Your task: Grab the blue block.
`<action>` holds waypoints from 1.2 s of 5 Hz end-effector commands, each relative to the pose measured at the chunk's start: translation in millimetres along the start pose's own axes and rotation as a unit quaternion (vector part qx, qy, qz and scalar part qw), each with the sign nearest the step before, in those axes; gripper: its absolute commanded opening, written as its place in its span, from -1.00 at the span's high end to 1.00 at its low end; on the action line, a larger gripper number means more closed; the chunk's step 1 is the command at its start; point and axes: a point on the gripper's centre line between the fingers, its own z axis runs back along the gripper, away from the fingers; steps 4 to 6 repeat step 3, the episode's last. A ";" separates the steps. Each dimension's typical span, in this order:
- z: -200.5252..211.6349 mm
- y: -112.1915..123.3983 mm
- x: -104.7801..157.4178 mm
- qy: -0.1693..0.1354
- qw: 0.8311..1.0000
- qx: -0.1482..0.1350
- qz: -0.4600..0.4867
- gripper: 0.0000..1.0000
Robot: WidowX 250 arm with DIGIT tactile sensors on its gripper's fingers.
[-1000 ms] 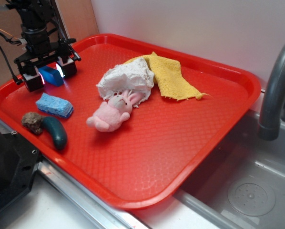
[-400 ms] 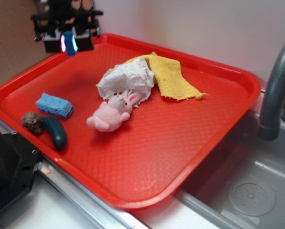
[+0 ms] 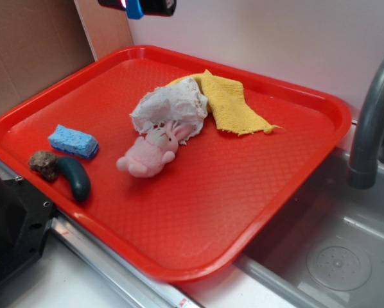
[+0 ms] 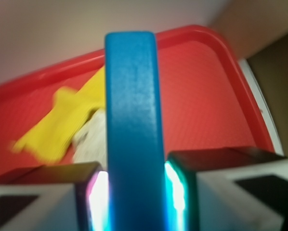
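Note:
The blue block (image 3: 134, 9) hangs high above the red tray's (image 3: 243, 192) far left corner, at the top edge of the exterior view. My gripper (image 3: 135, 6) is shut on it, and only the lowest part of the jaws shows there. In the wrist view the blue block (image 4: 133, 125) stands upright as a deep-blue slab, pinched between my two lit fingertips (image 4: 98, 199), with the gripper (image 4: 134, 197) looking down on the tray (image 4: 202, 82) far below.
On the tray lie a pale-blue sponge (image 3: 73, 141), a brown lump (image 3: 44, 163), a dark teal curved object (image 3: 76, 178), a pink bunny (image 3: 150, 153), a crumpled white cloth (image 3: 169, 106) and a yellow cloth (image 3: 234, 102). A grey faucet (image 3: 372, 122) and sink (image 3: 333, 256) sit at right.
The gripper has risen steadily with the blue block, from tray level at the far left corner up and rightward to the top edge of the exterior view.

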 end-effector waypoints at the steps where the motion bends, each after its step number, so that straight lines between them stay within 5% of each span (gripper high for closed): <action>1: 47.4 38.3 -69.8 -0.038 0.996 -0.047 -0.066 1.00; 6: 44.6 38.9 -79.8 -0.035 0.996 -0.064 -0.056 1.00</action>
